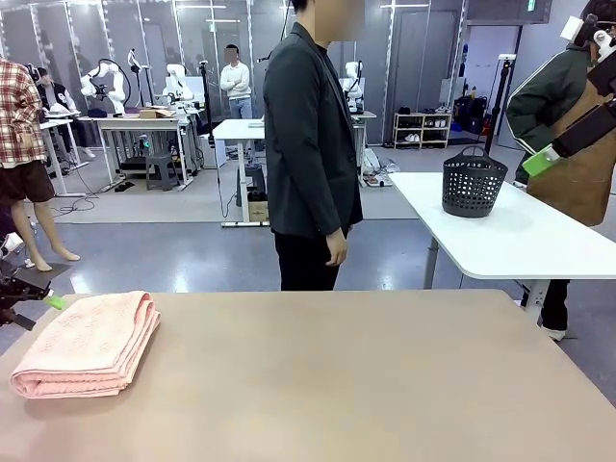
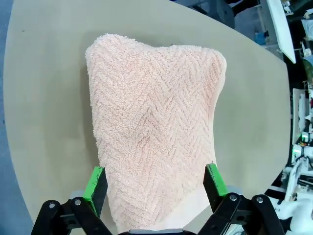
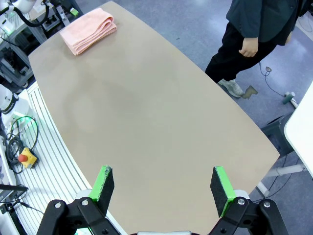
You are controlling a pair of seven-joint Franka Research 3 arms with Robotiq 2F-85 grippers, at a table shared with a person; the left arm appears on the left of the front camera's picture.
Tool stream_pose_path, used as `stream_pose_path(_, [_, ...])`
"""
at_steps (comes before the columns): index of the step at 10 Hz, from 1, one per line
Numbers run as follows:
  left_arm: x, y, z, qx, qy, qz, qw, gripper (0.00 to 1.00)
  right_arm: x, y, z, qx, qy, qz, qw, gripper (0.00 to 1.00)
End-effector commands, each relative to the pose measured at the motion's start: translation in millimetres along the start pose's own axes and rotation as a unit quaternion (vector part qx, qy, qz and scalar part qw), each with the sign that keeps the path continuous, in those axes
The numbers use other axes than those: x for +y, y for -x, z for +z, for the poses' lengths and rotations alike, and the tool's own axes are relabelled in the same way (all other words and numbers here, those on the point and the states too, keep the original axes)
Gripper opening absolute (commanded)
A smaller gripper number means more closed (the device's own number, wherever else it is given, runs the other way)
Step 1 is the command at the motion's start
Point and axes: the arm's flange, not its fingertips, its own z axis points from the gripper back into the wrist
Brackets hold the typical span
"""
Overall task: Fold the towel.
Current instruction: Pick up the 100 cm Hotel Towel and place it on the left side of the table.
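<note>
The salmon-pink towel (image 1: 87,345) lies folded into a thick stack at the near left of the tan table (image 1: 346,385). In the left wrist view the towel (image 2: 156,127) shows its herringbone weave, and my left gripper (image 2: 155,185) hovers over its near end, open, with a green pad on either side and nothing gripped. In the front view the left gripper (image 1: 38,300) just peeks in at the left edge beside the towel. My right gripper (image 3: 164,188) is open and empty high above the table's right half, far from the towel (image 3: 88,30). It hangs at the upper right (image 1: 544,159).
A person in a dark jacket (image 1: 313,144) stands at the far edge of the table, hands down; the legs and a hand show in the right wrist view (image 3: 254,34). A dark basket (image 1: 474,181) sits on a separate white table (image 1: 520,241) behind.
</note>
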Motion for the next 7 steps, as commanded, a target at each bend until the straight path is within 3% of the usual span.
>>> stream_pose_path(1, [1.8,-4.5,0.6,0.000,0.003,0.000,1.000,1.00,0.2,-1.2,1.0,0.006,-0.001,0.003,1.000,1.00])
stream_pose_path(7, [1.8,-4.5,0.6,0.000,0.003,0.000,1.000,1.00,0.2,-1.2,1.0,0.006,-0.001,0.003,1.000,1.00])
